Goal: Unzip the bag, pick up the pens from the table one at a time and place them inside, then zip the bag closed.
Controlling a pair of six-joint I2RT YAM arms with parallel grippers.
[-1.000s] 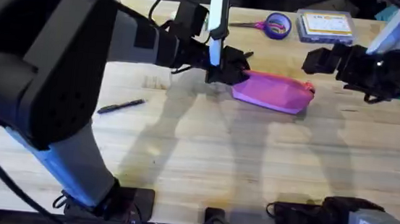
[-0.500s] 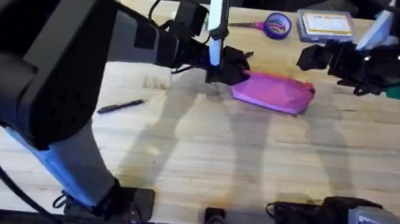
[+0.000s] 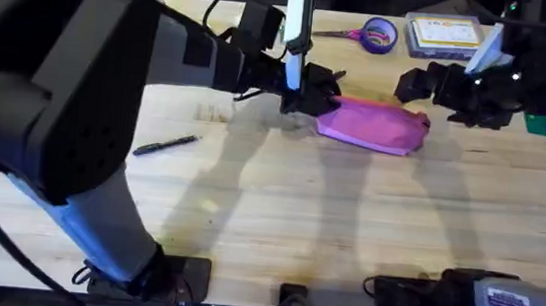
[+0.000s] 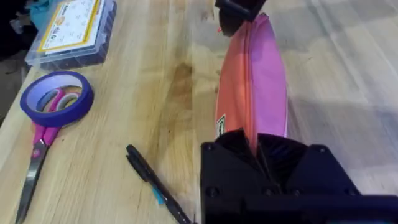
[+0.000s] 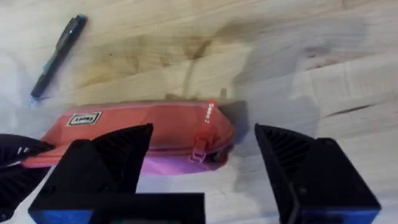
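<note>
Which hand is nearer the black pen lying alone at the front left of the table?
Left. The left hand clamps the pink fabric pouch's left end, up and right of that black pen. The open right hand hovers over the pouch's far right end, farther off.

I see the table [image 3: 277, 223], light planked wood. The pink bag is held above it, and on it lie one black pen [image 3: 166, 145] well off to the bag's left, purple tape [image 3: 380, 32], scissors [image 3: 338, 33] and a clear box [image 3: 445, 35].

Both arms are black with pale grey links, black cables and blocky black end effector fingers [image 5: 298, 165].
</note>
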